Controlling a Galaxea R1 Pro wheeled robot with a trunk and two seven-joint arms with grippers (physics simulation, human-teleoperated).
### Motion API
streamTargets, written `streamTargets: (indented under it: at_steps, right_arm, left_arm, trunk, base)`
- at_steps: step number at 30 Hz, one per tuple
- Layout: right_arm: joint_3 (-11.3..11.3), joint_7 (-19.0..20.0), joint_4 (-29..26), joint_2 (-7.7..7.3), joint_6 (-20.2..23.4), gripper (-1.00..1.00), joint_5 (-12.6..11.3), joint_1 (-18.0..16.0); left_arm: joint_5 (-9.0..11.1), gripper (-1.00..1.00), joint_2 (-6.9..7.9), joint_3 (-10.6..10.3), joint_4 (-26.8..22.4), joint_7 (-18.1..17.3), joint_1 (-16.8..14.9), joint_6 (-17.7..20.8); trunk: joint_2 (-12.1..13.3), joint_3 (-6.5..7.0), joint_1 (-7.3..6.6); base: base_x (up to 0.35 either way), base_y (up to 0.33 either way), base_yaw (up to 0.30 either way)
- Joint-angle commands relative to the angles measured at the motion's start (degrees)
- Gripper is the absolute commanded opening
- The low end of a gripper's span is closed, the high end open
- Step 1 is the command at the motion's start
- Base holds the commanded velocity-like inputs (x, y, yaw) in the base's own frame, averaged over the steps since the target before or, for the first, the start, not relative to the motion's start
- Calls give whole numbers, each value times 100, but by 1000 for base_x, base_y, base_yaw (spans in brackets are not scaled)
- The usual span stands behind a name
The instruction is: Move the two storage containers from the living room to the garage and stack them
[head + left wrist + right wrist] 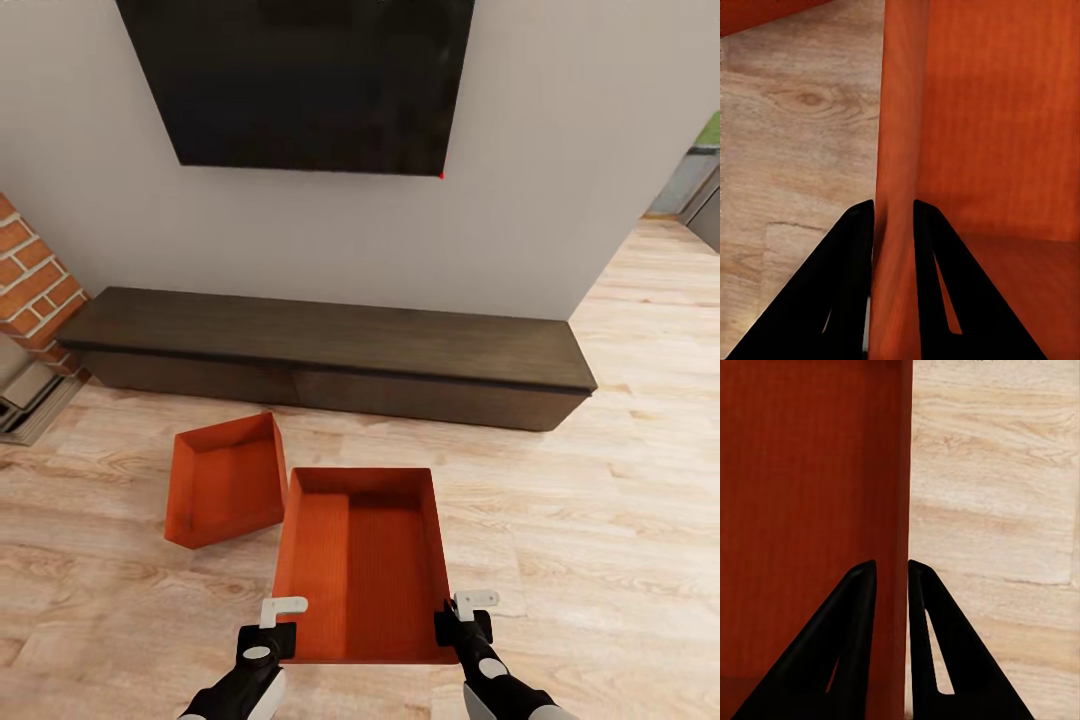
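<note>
Left end effector | right end effector | both clamp near container walls | orange-red, ribbed, open-topped

One container lies before the bench, the other container just left.

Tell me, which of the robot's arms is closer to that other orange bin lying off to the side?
Left. Its left gripper pinches the near bin's left wall, the side toward the other bin. The right gripper grips the opposite wall, farther away.
</note>
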Motion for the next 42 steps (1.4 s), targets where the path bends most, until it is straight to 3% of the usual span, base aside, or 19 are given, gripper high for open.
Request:
streamTargets:
  at_steps: [1,11,32,42]
  right_arm:
    - [-127,-42,-10,3,-335,-100,-46,-9]
    - [-127,-62,-10,8,-418,-100,-68,-9]
    - [-128,-68,-4,8,-511,-100,-78,-9]
    - [-132,-68,-1,5,-511,-100,-74,-9]
  left_arm:
    - [60,-100,33,-9,21,87,3,11]
    - [62,-100,33,-6,21,87,3,11]
    - [66,-100,33,-8,21,87,3,11]
    - [69,-100,33,-2,7,91,3,3]
  trunk:
    - [38,15,-22]
    - [440,194,-242]
    - [1282,757,-703]
    - [1282,850,-703]
  base:
    - [0,0,0]
    - [0,0,0]
    - [0,0,0]
    - [0,0,0]
